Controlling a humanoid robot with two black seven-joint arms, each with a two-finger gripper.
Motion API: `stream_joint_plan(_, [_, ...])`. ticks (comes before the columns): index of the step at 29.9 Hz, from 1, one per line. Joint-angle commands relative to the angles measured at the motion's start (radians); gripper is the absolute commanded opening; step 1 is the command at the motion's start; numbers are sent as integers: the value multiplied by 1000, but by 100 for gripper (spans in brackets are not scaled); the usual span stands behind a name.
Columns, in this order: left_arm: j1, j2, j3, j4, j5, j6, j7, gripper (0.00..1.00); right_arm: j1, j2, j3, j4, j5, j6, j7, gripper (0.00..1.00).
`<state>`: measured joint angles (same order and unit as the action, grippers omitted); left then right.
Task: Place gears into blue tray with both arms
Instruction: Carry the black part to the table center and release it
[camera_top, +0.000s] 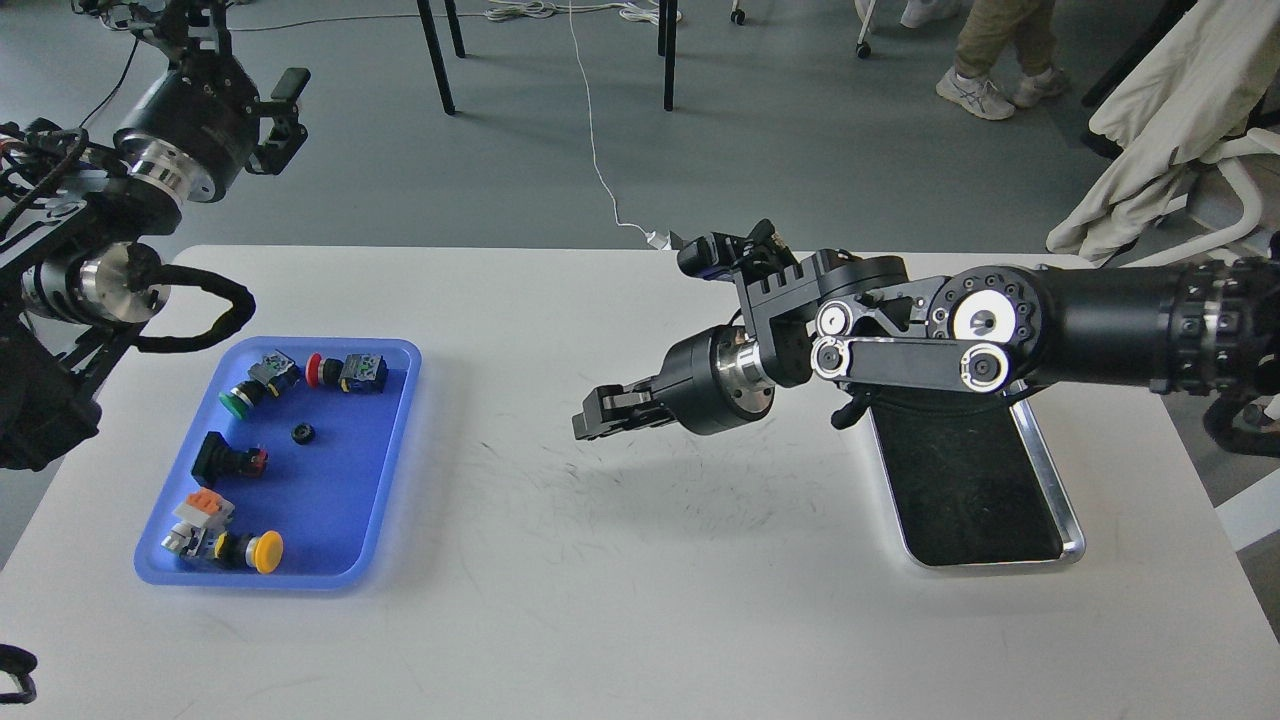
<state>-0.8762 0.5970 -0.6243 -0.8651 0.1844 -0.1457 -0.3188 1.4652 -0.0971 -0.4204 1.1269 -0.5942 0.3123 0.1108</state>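
Black gear (302, 433) in blue tray (395, 440), well left of right end effector (590, 418)

The blue tray (395, 420) holds a black gear (302, 433) and push-buttons capped green (236, 404), red (314, 369) and yellow (266, 551) — at 3 o'clock, a silver-rimmed steel tray (1052, 490), dark inside, on the white table (600, 600).
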Motion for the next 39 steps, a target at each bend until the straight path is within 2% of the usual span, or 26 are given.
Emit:
stream_joint_plan(1, [0, 3, 0, 0, -2, 0, 0, 98, -97, 97, 31, -93, -1, -73, 20, 1])
stream_joint_plan(9, [0, 1, -3, 0, -2, 0, 0, 98, -252, 97, 95, -167, -3, -180, 61, 1])
stream_joint_plan(13, [0, 1, -5, 0, 0, 0, -2, 98, -312, 97, 118, -196, -1, -209, 61, 2])
stream_joint_plan(27, [2, 4, -5, 0, -2, 0, -2, 98, -416, 97, 140, -130, 10, -251, 49, 2])
stream_joint_plan(31, [0, 10, -5, 0, -2, 0, -2, 98, -428, 97, 140, -130, 10, -252, 46, 5])
stream_joint_plan(33, [2, 15, -5, 0, -2, 0, -2, 98, -427, 97, 140, -131, 10, -252, 46, 10])
stream_joint_plan(35, [2, 17, -6, 0, -2, 0, -2, 98, -428, 97, 140, -131, 8, -254, 46, 21])
stream_joint_plan(37, [2, 15, -6, 0, -2, 0, -2, 98, -428, 97, 140, -131, 8, -257, 44, 34])
stream_joint_plan(39, [2, 15, -6, 0, -2, 0, -2, 98, -427, 97, 140, -133, 8, -269, 44, 52])
